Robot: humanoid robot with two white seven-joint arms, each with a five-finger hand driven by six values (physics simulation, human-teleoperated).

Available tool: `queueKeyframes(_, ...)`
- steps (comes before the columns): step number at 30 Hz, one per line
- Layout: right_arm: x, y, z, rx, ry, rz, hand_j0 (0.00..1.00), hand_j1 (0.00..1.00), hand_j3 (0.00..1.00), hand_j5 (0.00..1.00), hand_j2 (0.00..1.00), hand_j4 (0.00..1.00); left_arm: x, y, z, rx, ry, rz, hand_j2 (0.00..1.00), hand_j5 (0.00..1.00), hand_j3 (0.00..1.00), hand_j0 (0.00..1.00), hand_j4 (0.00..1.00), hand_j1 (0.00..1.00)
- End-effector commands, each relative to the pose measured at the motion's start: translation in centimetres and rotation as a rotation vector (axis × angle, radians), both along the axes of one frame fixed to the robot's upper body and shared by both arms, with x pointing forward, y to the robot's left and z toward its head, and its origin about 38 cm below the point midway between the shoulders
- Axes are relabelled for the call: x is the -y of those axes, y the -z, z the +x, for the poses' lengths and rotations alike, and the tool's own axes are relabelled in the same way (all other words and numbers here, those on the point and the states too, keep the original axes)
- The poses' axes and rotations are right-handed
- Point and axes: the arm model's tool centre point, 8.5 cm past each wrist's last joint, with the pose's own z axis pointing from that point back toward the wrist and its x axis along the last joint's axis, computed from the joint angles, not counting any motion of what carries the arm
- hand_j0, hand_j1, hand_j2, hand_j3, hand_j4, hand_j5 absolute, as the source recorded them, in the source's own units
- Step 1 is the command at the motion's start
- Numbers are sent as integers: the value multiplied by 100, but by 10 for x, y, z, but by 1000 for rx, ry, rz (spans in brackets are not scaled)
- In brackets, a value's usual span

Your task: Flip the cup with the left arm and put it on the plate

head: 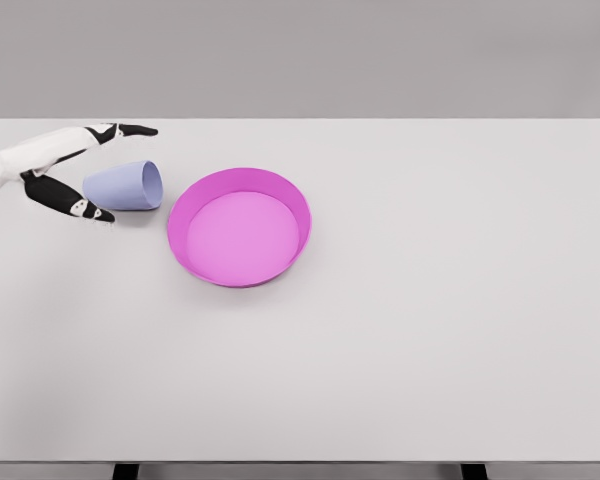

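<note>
From the head camera I see the left hand (75, 170) reaching in from the far left edge, low over the table (430, 330). Its fingers (130, 130) are spread apart, one set stretched out along the far side of the cup (125, 186) and the dark thumb (75, 205) lying on the near side, so the hand brackets the cup's closed end. I cannot tell whether any fingertip actually touches the cup wall; it does not look clamped.

The cup is pale lilac-blue and lies on its side on the table, its open mouth turned to the right, toward the plate (280, 185). Its narrower base points left into the open hand.

The plate is a bright magenta dish with a raised rim, sitting flat on the table just right of the cup, a small strip of bare table between them. It holds nothing.

I see only white tabletop to the right and near side. The right arm does not show in my view.
</note>
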Motion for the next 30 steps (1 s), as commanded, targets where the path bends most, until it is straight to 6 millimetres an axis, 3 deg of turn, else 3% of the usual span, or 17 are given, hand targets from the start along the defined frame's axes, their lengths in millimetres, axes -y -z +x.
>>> queueKeyframes(1,0,0,0,0,0,0,100,100,100,100,100,100,1,3,0,-14,2,-5,100,100,100,100,100,100)
queueKeyframes(4,0,0,0,0,0,0,100,100,100,100,100,100,-1,9,3,-24,-9,3,100,100,100,100,100,100)
queueKeyframes(6,0,0,0,0,0,0,100,100,100,100,100,100,3,23,6,-54,-12,9,100,100,100,100,100,100)
queueKeyframes(10,0,0,1,2,0,0,100,100,100,100,100,100,2,28,14,-64,-29,14,100,100,100,100,100,100)
queueKeyframes(22,0,0,0,0,-2,1,100,100,100,100,100,100,-6,10,27,-38,-116,105,100,100,100,100,100,100)
queueKeyframes(26,0,0,0,0,0,0,100,100,100,100,100,100,-1,14,36,-9,-155,100,100,100,100,100,100,100)
queueKeyframes(30,0,0,0,0,0,0,100,100,100,100,100,100,-11,16,34,-30,-175,106,100,100,100,100,100,100)
